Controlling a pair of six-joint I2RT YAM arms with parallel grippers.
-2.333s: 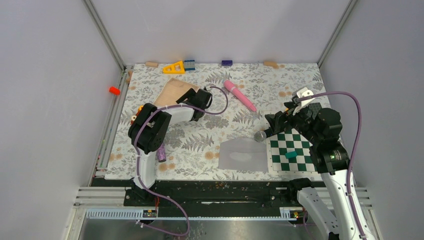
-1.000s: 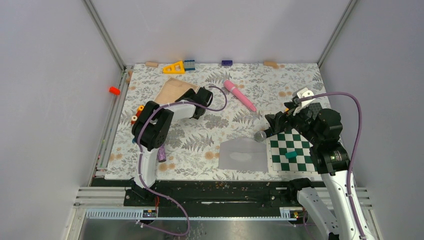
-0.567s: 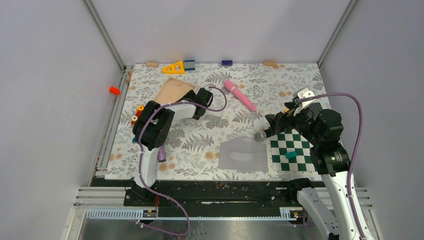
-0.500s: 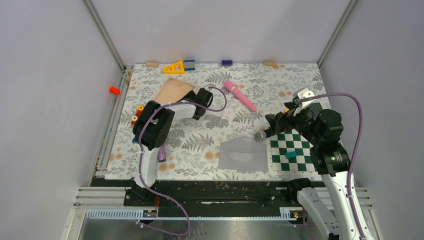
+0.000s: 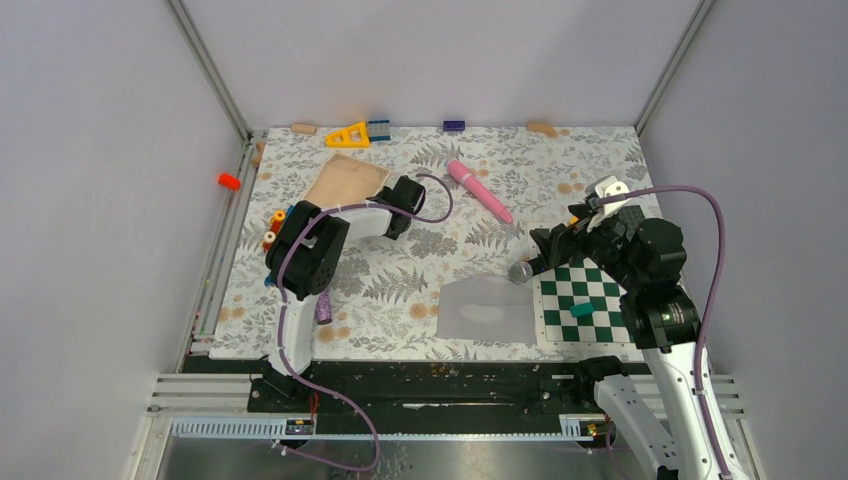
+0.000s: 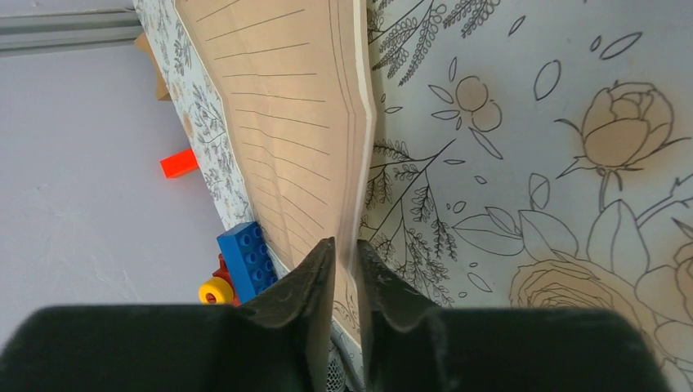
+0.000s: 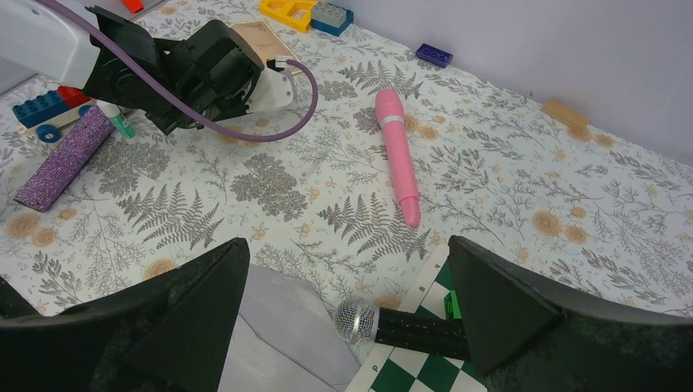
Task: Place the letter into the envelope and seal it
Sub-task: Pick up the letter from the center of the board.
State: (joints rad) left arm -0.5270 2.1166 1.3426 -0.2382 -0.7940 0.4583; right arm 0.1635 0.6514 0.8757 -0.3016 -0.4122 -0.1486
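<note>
Now, your left tool (image 6: 345,269) is closed down to a narrow slit, and the long edge of the letter (image 6: 278,122) runs between its two fingers (image 6: 315,273), so it is pinching that tan, lined sheet. From the left wrist you can see the sheet bowed slightly along the pinched edge, with the rest of it stretching away over the flowered bench (image 6: 531,163). A blue brick (image 6: 245,257) sits just beyond the sheet's other side.

From above, the left tool (image 5: 392,200) sits at the letter's (image 5: 347,180) near right corner, left of the middle of the bench (image 5: 400,290).

Your right tool (image 7: 347,302) is spread wide and holds nothing; its two fingers (image 7: 176,314) frame the right wrist view on either side. Below it you have the far right corner of the envelope (image 7: 278,327) and the head of a small microphone (image 7: 392,324), which lies touching that corner and reaches onto the checkerboard mat (image 7: 409,367).

In the top view the pale envelope (image 5: 487,308) lies flat near the front edge, well apart from the letter, its right side against the checkerboard mat (image 5: 585,300). The right tool (image 5: 538,252) hangs above the microphone (image 5: 520,271).
</note>
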